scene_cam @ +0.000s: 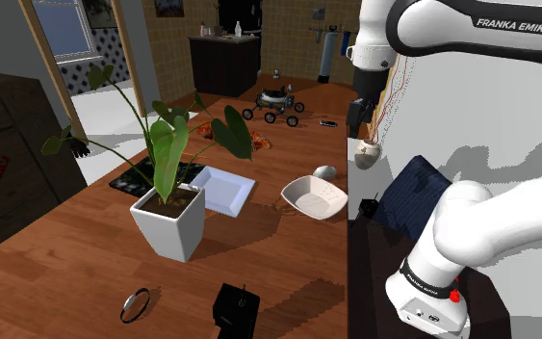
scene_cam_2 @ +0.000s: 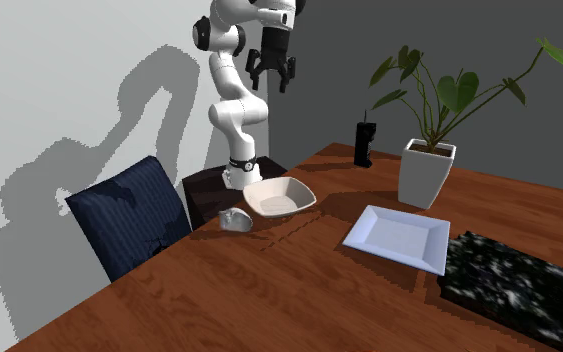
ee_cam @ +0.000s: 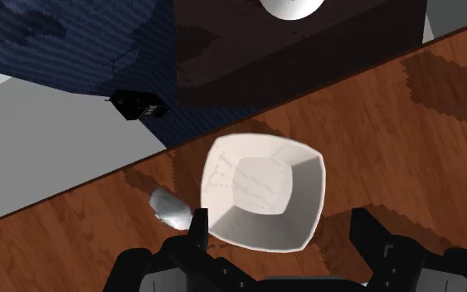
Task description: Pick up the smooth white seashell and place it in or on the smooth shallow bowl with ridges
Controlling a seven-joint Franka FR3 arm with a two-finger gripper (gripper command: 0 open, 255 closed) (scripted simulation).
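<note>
1. The wrist view looks straight down past the claw (ee_cam: 280, 222). The white ridged bowl (ee_cam: 260, 191) sits on the table (ee_cam: 439, 124) directly beneath it, framed by the two fingers. The pale grey seashell (ee_cam: 170, 209) lies on the table just beside the bowl, outside one finger.
2. The second exterior view gives the height that the wrist view hides. The claw (scene_cam_2: 271, 80) hangs high over the bowl (scene_cam_2: 279, 197) and the seashell (scene_cam_2: 235, 220), well apart from both.
3. The shoulder view adds a potted plant (scene_cam: 169, 217) and a square white plate (scene_cam: 222, 190), farther from the claw than the bowl (scene_cam: 314, 197).
4. The claw's fingers stand wide apart, clasping and touching nothing.
</note>
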